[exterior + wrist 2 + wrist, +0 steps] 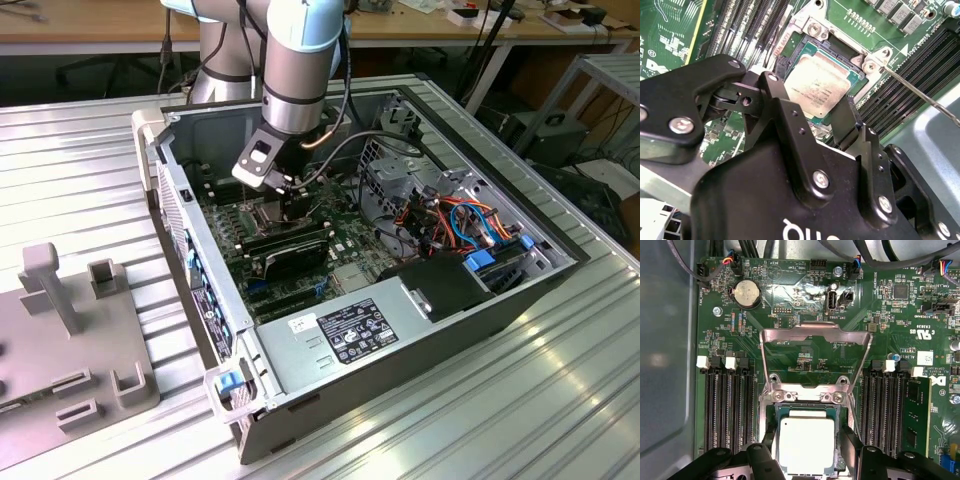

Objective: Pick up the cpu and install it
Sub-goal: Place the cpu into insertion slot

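1. The gripper (810, 100) is down inside the open computer case. Its black fingers (790, 125) are set narrow and closed on the cpu (806, 445), one against each of two opposite edges.
2. The cpu (817, 82), silvery top up, lies flat in the socket right between the fingers, as both wrist views show.
3. Just beyond the fingertips the hinged socket frame (790, 332) stands swung open, clear of the cpu. Its thin lever (910, 92) angles away past one finger.
4. Outside each finger run banks of black memory slots (727, 405), and a green memory module (915, 415) stands past one bank.
5. Farther along the motherboard (805, 290) sits a round coin battery (746, 293).
6. In the exterior view the arm (300, 60) reaches down into the case (520, 305), whose power supply (350, 335) is well clear of the fingers.
7. The case lies on a ribbed metal tabletop (500, 420). A grey fixture (70, 330) rests well apart, at the exterior view's left.
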Controlling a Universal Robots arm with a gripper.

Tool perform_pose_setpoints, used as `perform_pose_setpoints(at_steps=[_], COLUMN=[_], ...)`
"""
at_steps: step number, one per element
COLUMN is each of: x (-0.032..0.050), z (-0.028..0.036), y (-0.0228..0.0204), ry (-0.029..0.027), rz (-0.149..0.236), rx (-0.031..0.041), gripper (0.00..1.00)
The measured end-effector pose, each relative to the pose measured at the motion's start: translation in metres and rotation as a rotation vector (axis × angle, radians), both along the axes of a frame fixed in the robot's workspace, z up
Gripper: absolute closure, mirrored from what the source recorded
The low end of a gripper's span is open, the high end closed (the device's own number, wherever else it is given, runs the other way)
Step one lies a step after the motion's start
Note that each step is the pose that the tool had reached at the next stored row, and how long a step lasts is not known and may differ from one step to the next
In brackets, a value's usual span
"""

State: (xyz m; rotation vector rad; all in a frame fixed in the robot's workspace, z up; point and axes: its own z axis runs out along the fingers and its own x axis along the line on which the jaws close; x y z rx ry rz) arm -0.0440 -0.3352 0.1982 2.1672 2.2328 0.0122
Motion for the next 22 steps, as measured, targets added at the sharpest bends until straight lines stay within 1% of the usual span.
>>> perform_pose_setpoints(at_steps=[4, 9, 13, 16, 20, 22], x=[-0.0001, -0.0001, -0.0002, -0.0002, -0.0002, -0.0002], z=[0.0001, 0.0032, 0.0035, 0.0076, 0.0150, 0.0156], y=[0.0000, 0.0000, 0.0000, 0.0000, 0.0000, 0.0000], ry=[0.0001, 0.0000, 0.0000, 0.0001, 0.0000, 0.0000], rz=[0.000, 0.000, 0.000, 0.000, 0.000, 0.000], rx=[-0.0001, -0.0001, 0.0000, 0.0000, -0.0001, 0.0000], gripper=[0.38, 0.38, 0.38, 0.38, 0.38, 0.38])
